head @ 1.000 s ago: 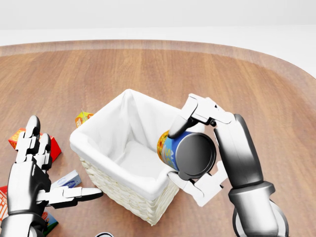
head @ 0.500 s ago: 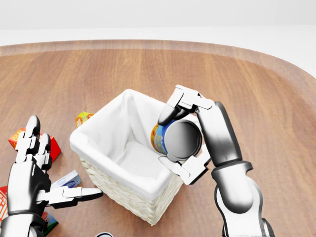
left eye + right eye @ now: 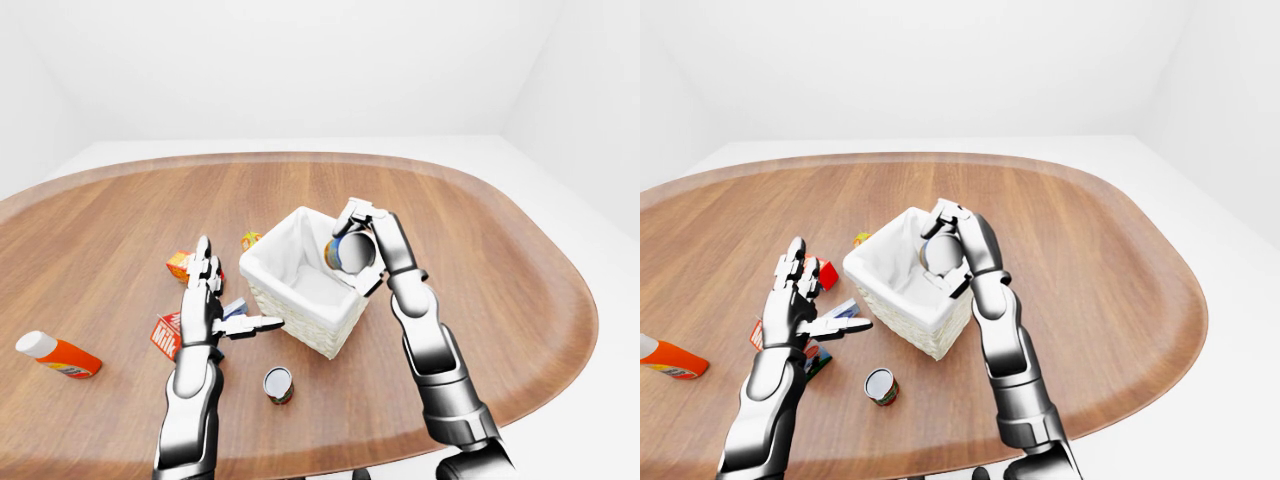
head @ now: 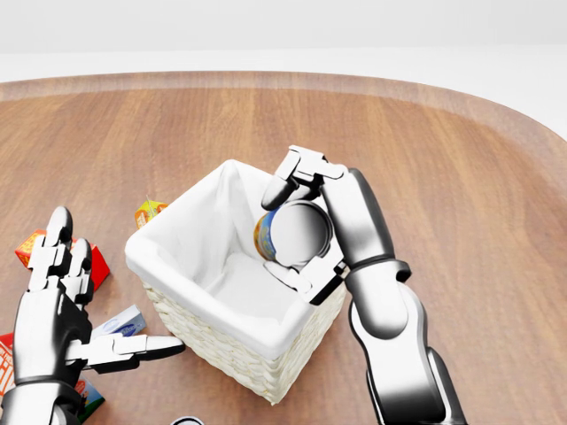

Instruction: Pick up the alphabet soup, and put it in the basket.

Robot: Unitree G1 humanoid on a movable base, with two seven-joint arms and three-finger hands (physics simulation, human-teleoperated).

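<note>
Head view: right hand [image 4: 297,226] wrapped around the alphabet soup [image 4: 288,235], fingers curled over the top and under the bottom of the can, gripping it sideways with the shiny metal end facing the camera. Can held right over the basket [image 4: 177,266], just inside the right rim of the white liner, not resting on the bottom as far as visible. Basket itself a white wicker thing with cloth lining, sitting on the wooden table [image 4: 461,177].

Left hand [image 4: 62,310] parked low at the left, fingers spread and straight, thumb poking out toward the basket, holding nothing. Bunch of small stuff around it: red carton [image 4: 35,248] at the left edge, small orange box [image 4: 149,211] near the basket's left corner, pale blue box [image 4: 124,320] just under the thumb.

Left-eye view: another can [image 3: 277,384] standing on the table below the basket, milk carton [image 3: 165,333] beside the left arm, orange bottle [image 3: 58,354] lying way off at the left.
</note>
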